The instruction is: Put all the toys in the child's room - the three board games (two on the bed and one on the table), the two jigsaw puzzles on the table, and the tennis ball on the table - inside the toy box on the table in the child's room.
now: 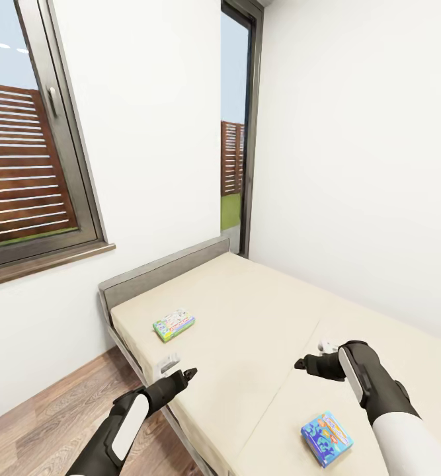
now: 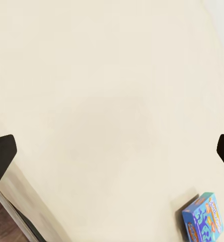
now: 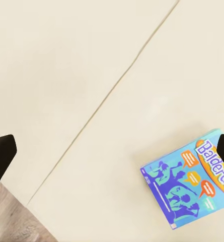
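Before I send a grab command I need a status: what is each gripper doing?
Left gripper: open, empty, over the bed edge.
Right gripper: open, empty, above the bed, beyond the blue board game.

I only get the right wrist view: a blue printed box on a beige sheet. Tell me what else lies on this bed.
Observer: A second flat box, white with a green edge, lies near the grey headboard, well apart from the blue printed box.
Operator: Say which pincer is nearer that one.
Observer: The left pincer. It is by the side edge of the bed, just short of that box.
Operator: Report whether it is open.
Observer: Open. In the left wrist view its fingers stand wide apart with nothing between them.
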